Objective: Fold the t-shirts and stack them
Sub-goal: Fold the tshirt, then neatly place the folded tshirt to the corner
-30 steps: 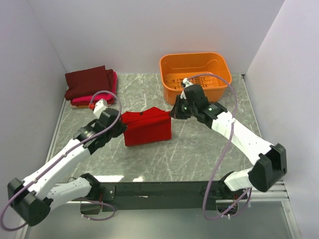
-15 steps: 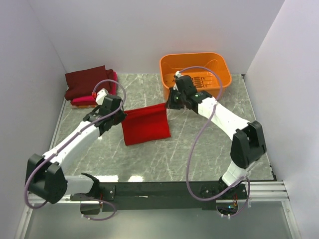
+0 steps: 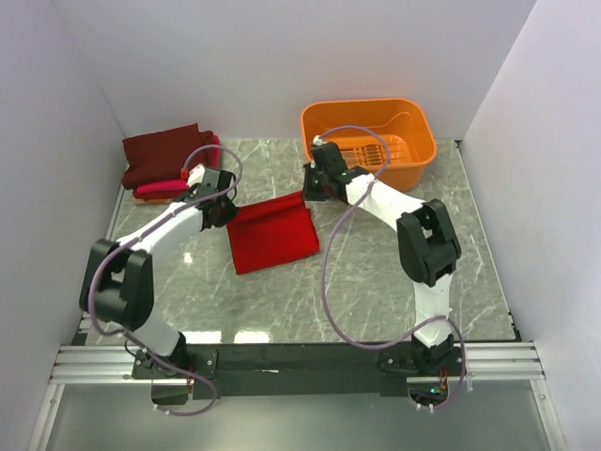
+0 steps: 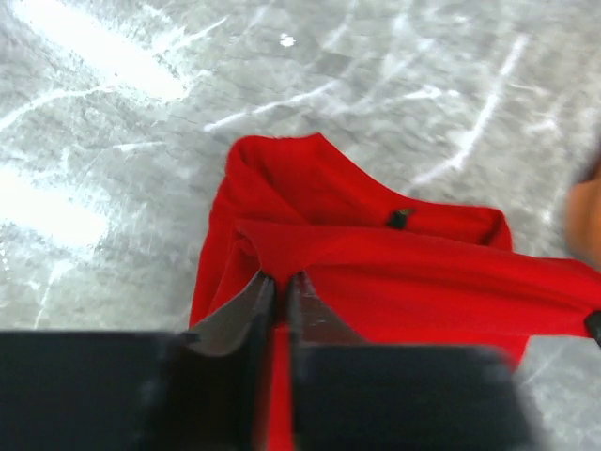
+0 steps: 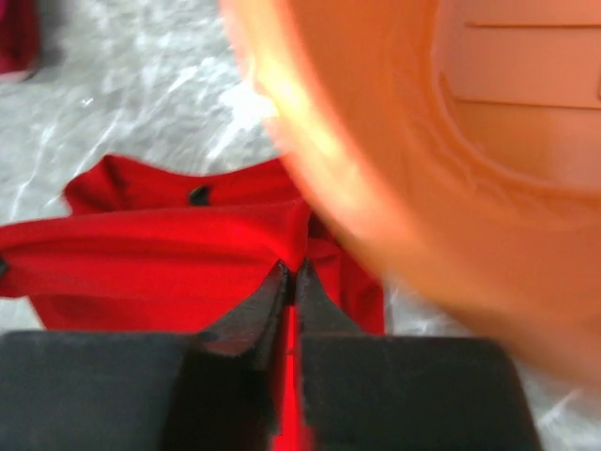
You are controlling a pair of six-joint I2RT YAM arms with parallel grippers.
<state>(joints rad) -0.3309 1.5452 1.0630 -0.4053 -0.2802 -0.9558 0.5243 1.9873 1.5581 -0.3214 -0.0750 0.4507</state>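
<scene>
Top view: bright red t-shirt (image 3: 274, 237) gripped at both far corners, centre of frame.
Upper left: dark maroon t-shirt (image 3: 167, 153) folded atop hot pink t-shirt (image 3: 158, 189). Left of centre: left gripper (image 3: 225, 212) clamped tight on the red cloth's left far corner, far edge pulled taut, near part lying on marble table (image 3: 376, 272). Right of centre: right gripper (image 3: 308, 190) pinched on the opposite corner, just beside orange basket (image 3: 414, 126) at upper right.

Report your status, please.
Left end effector, right end effector: both shut on red t-shirt. Maroon t-shirt, pink t-shirt stacked far left. Orange basket close on right.
</scene>
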